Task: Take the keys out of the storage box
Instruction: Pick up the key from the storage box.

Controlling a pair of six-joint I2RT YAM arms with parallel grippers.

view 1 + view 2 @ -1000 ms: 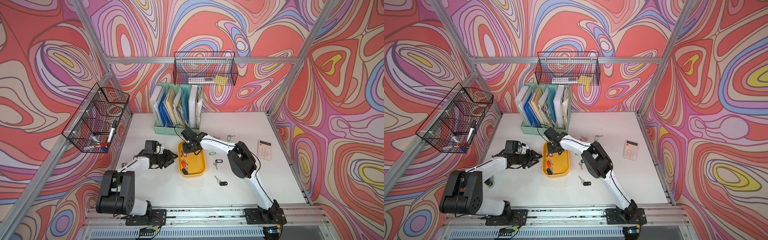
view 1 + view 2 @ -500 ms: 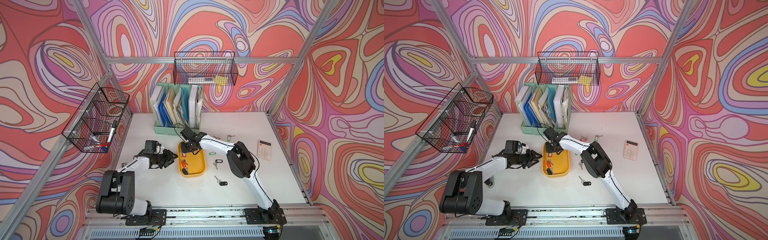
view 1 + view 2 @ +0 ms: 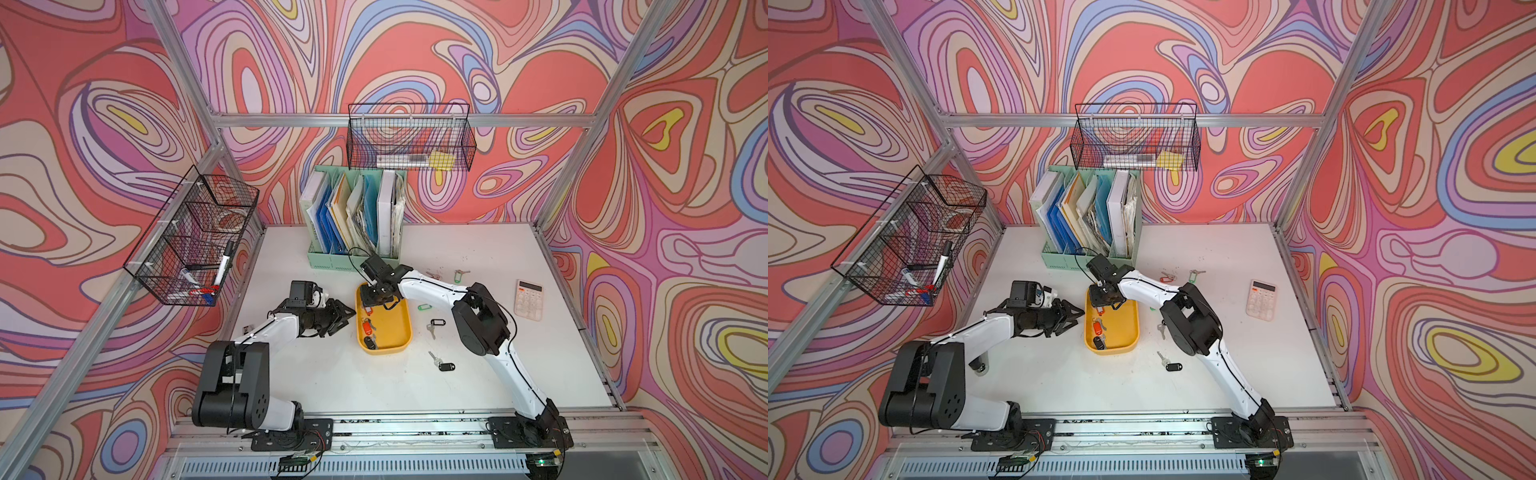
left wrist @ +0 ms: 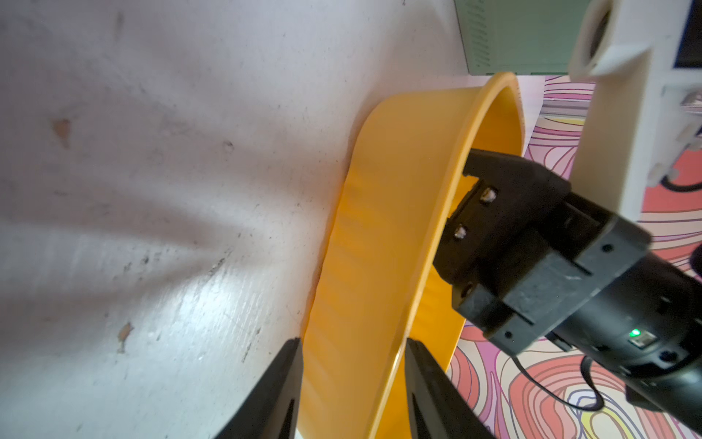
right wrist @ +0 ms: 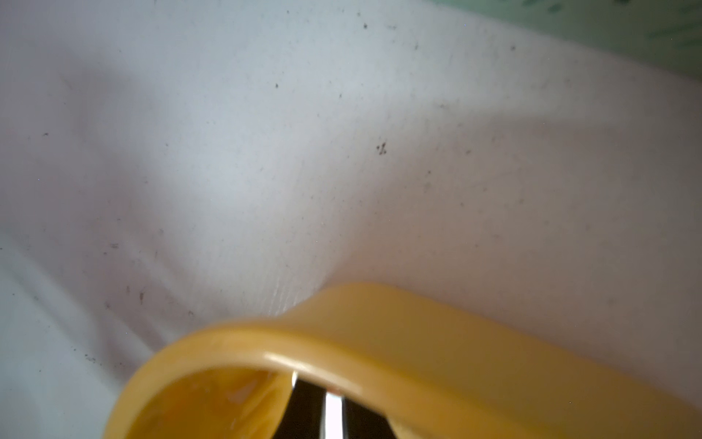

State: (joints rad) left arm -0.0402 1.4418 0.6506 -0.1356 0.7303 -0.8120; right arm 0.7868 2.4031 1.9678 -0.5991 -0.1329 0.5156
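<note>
side wire basket (image 3: 195,232): hangs on the left wall, and I see marker pens in it.
left pincer (image 3: 351,318): lies low over the bench (image 3: 374,395), at the left long wall of the storage box (image 3: 395,328). On my left wrist feed both fingers sit outside that wall. The wall shows beyond the gap, so I read it as part-closed and not gripping the box.
storage box: yellow, flat on the bench, just in front of the mint green file organiser (image 3: 332,259).
keys in the box: a red-tagged key (image 3: 366,327) lies mid-tray, with a black-tagged key (image 3: 369,343) just nearer me. A further red tag (image 3: 368,311) lies toward the far end.
right pincer (image 3: 371,298): points down into the far end of the box, nearly closed and still closing. My right wrist feed shows a bright sliver between its fingers. Whether that is a key, I cannot tell.
keys on the bench: these lie right of the box, apart from it. I see a green-tagged key (image 3: 424,308), a black tag (image 3: 436,322), another black tag (image 3: 447,366) nearer me, and a green tag (image 3: 458,274) further back.
calculator (image 3: 528,299): near the bench's right edge, well apart from the box.
</note>
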